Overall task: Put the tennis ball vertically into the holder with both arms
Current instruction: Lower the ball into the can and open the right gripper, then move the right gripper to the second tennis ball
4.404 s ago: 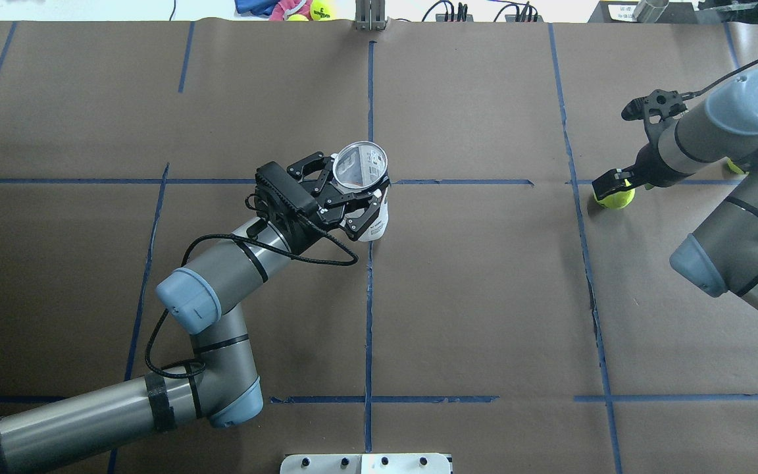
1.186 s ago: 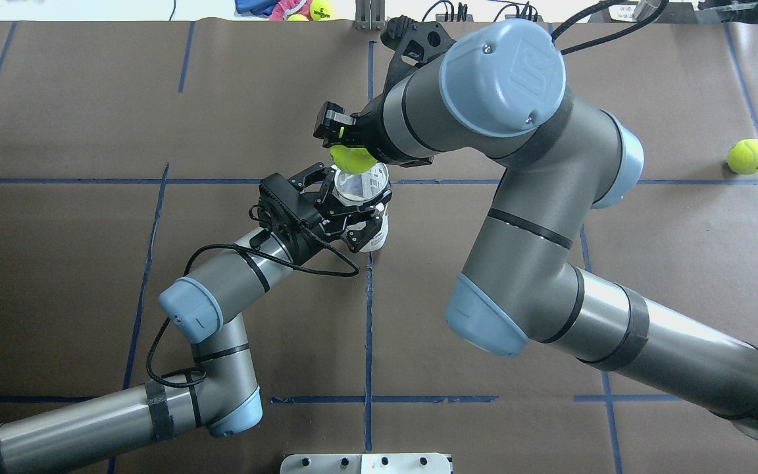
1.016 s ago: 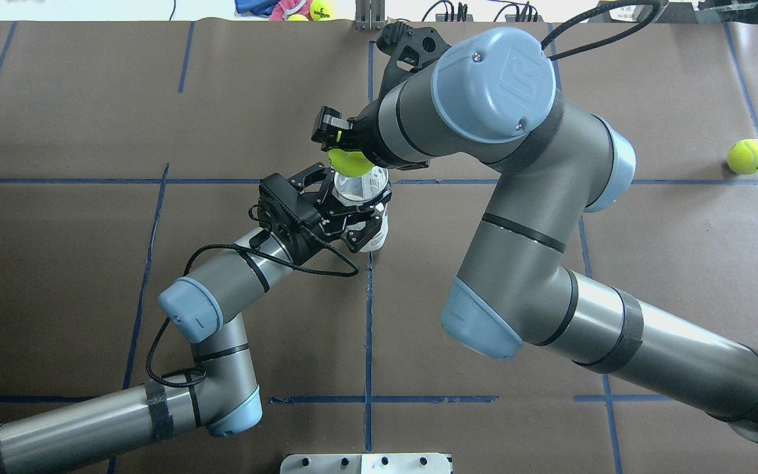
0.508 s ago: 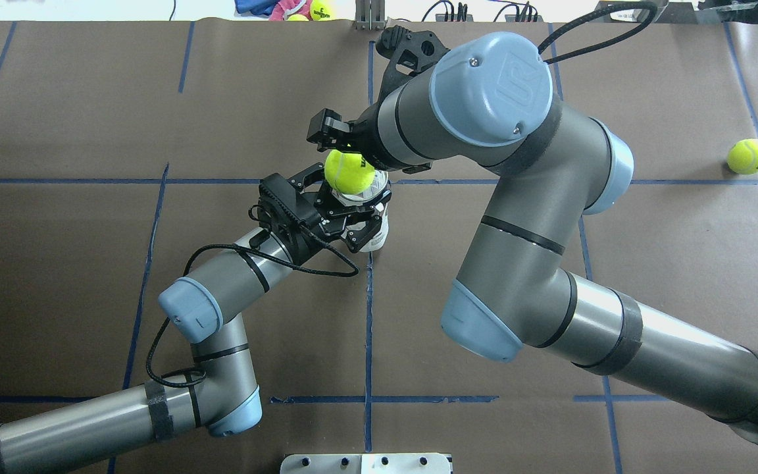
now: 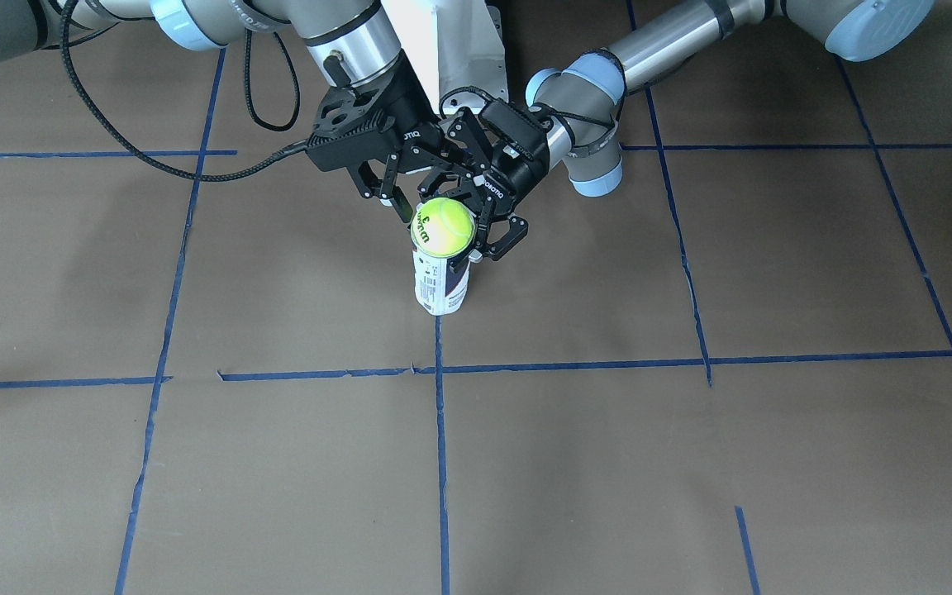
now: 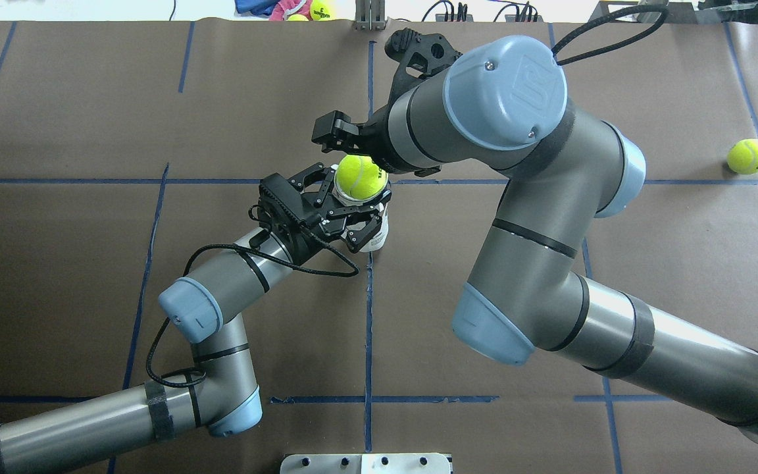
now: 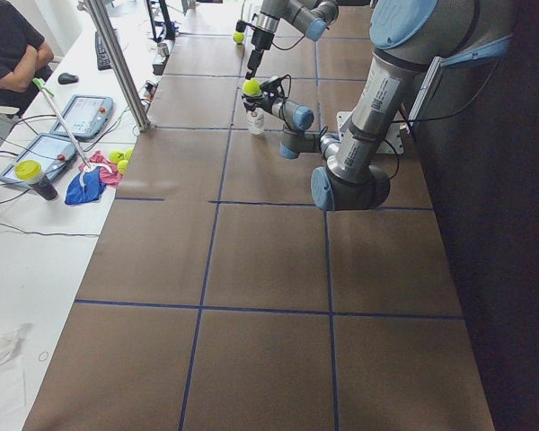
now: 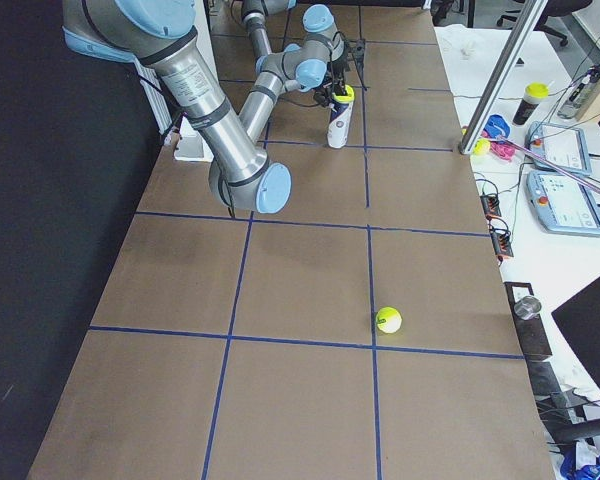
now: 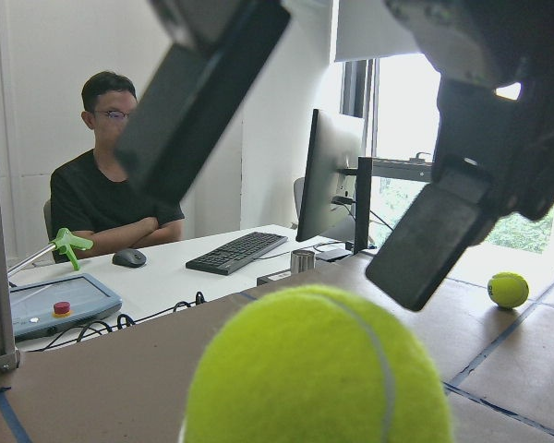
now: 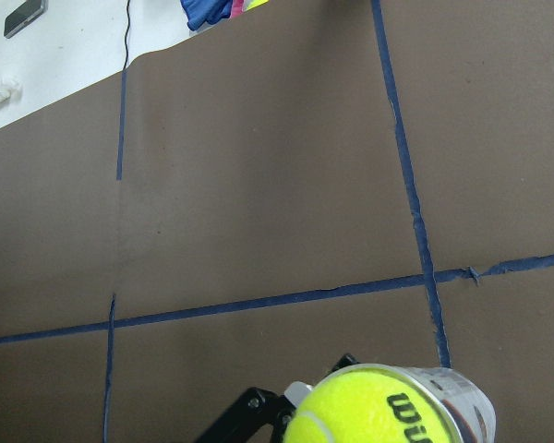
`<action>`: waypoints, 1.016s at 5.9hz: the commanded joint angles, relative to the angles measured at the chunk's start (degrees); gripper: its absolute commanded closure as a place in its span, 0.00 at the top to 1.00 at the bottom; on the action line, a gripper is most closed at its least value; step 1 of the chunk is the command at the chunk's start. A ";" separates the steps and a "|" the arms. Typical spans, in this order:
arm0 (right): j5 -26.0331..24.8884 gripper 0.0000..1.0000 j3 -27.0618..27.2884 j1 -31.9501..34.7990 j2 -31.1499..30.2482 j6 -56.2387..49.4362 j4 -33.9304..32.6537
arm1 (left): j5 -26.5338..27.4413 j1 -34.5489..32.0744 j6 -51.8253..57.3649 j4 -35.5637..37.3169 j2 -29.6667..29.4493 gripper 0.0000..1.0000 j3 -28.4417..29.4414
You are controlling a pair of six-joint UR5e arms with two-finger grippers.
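The tennis ball (image 6: pixel 360 178) sits in the open mouth of the holder (image 5: pixel 441 287), most of it above the rim. The holder is a clear can with a white and navy label and stands upright on the table. My left gripper (image 6: pixel 347 210) is shut on the can just below its rim. My right gripper (image 5: pixel 404 190) is open and empty, just above and behind the ball. In the left wrist view its pads (image 9: pixel 203 92) stand apart over the ball (image 9: pixel 319 369). The right wrist view shows the ball (image 10: pixel 379 408) from above.
A second tennis ball (image 6: pixel 749 156) lies on the table far to the right. More balls and cloths (image 6: pixel 320 9) lie beyond the far edge. A metal post (image 6: pixel 370 16) stands at the far middle edge. An operator (image 9: pixel 106 198) sits at a desk.
My right arm carried the ball from the table's right side over to the can. It set the ball in the can's mouth, opened, and drew away. The left gripper kept holding the can.
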 commanded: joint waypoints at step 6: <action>14.05 0.99 2.47 24.55 -26.40 -37.85 0.20 | 0.00 0.00 -0.09 -0.18 0.09 0.84 -0.18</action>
